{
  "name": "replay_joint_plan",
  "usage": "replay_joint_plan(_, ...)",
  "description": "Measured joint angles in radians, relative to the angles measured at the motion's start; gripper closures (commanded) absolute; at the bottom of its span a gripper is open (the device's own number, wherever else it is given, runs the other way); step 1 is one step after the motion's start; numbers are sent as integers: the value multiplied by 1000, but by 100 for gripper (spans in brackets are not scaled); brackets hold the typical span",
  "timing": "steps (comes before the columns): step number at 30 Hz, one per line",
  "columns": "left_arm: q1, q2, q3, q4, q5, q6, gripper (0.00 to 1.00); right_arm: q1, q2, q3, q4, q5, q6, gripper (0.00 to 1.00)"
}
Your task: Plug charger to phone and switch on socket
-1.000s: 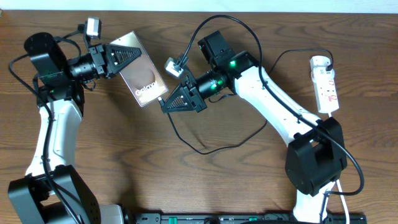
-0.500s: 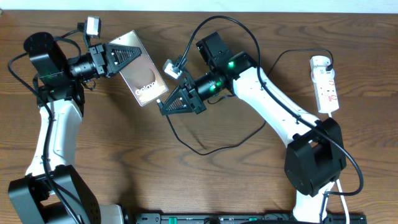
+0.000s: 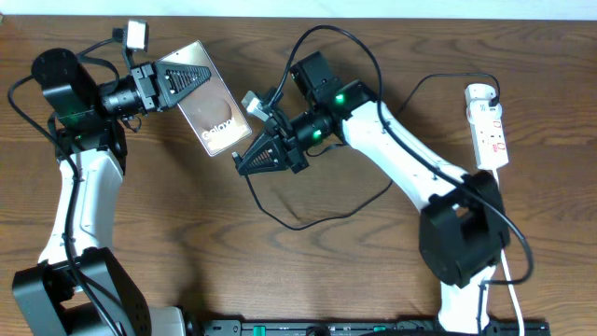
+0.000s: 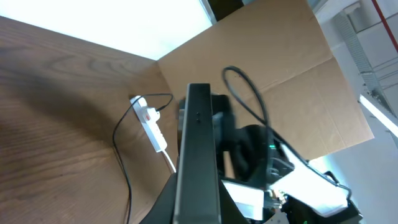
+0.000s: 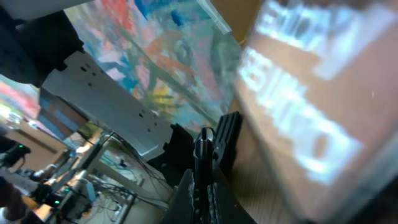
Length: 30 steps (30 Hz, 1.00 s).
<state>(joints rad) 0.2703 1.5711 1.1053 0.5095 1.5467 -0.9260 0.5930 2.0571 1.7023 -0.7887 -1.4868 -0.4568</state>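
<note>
The charger [image 3: 300, 227] tip sits clenched in our right fingers [image 3: 250, 159], just beside the lower edge of the phone [image 3: 216, 117], which our left fingers [image 3: 191, 82] grasp above the bench [image 3: 187, 243]. We judge plugging unfinished; the socket [image 3: 489, 126] lies untouched, slightly apart.

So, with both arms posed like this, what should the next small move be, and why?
Probably ease the right gripper the last bit toward the lower short edge of the phone. The left gripper holds the phone tilted, and the right gripper, shut on the charger, sits just off that edge. Whether the plug touches yet is unclear.
</note>
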Motion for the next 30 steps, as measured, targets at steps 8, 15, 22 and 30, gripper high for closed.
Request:
replay_joint_plan(8, 0, 0, 0, 0, 0, -13, 92, 0, 70, -3, 13, -29, 3, 99)
replay_joint_plan(15, 0, 0, 0, 1, 0, 11, 93, -1, 70, -3, 52, -42, 35, 99)
replay_joint_plan(22, 0, 0, 0, 1, 0, 42, 93, -1, 70, -3, 65, -44, 72, 99)
replay_joint_plan(30, 0, 0, 0, 1, 0, 63, 93, -6, 70, -3, 80, -44, 104, 99)
